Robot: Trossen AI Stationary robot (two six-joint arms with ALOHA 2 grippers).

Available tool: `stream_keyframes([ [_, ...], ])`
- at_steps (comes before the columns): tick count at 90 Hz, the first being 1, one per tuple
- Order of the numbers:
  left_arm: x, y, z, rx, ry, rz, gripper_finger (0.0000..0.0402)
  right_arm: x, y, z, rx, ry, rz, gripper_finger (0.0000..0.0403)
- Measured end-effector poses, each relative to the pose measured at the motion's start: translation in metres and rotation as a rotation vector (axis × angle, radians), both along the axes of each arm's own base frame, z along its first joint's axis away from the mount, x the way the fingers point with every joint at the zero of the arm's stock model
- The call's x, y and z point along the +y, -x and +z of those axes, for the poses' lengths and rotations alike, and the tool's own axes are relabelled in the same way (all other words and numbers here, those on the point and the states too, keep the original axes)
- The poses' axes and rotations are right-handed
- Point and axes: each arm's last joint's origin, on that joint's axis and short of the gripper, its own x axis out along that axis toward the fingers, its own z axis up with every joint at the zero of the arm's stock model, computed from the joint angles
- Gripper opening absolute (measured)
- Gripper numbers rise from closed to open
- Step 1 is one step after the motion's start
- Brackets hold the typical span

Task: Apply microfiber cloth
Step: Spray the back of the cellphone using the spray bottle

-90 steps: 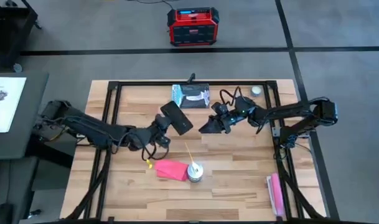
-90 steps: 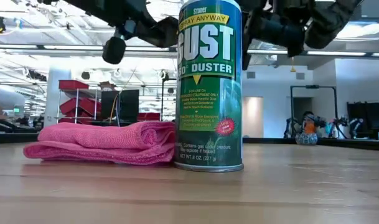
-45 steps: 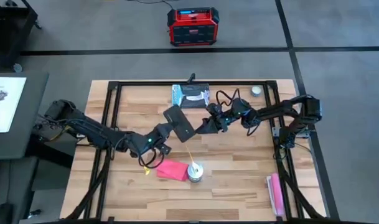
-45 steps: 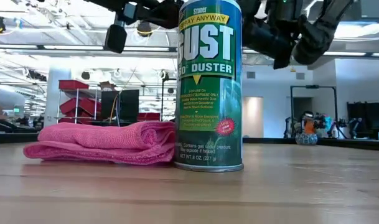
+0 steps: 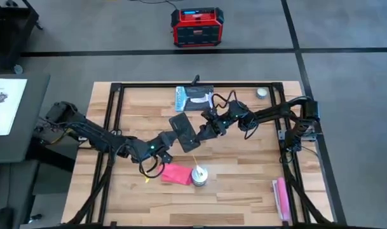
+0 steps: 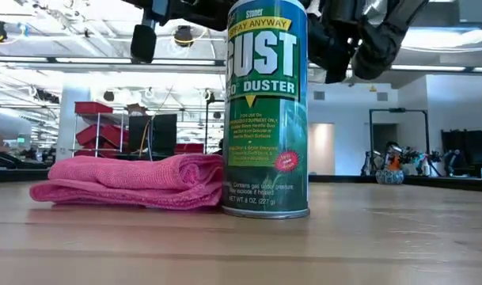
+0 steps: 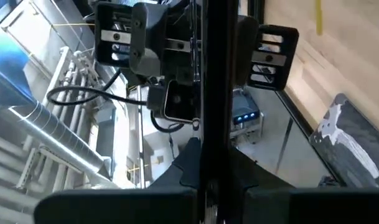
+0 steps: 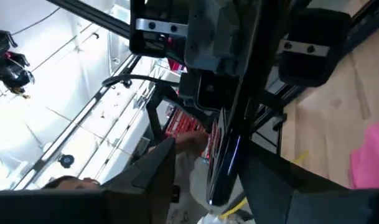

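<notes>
You are moving the phone (image 5: 183, 131) toward the right tool (image 5: 203, 131); only the left tool is pinching it now. The cloth (image 5: 176, 173) is waiting under the left tool (image 5: 169, 138).

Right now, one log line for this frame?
phone: held aloft by left gripper | microfiber cloth: folded on table, beside duster can, untouched
</notes>
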Motion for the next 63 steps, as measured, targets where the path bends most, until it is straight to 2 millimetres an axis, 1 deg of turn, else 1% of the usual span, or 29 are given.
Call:
stream_keyframes([
  [16, 0.0001, 0.0001, -0.0006, -0.001, 0.009, 0.002, 0.0002, 0.0008, -0.0078, -0.0015, 0.001, -0.001, 0.006, 0.0111],
  [35, 0.0003, 0.0001, -0.0005, -0.003, 0.011, 0.005, 0.0002, 0.0005, -0.0096, -0.0011, 0.002, 0.010, -0.007, 0.0070],
  [47, 0.0004, 0.0001, -0.0005, -0.002, 0.011, 0.006, 0.0002, 0.0003, -0.0097, -0.0012, 0.001, 0.010, -0.014, 0.0058],
  [63, 0.0006, 0.0002, -0.0013, 0.005, 0.006, 0.009, 0.0002, 0.0000, -0.0102, -0.0024, 0.011, 0.011, -0.027, 0.0056],
])
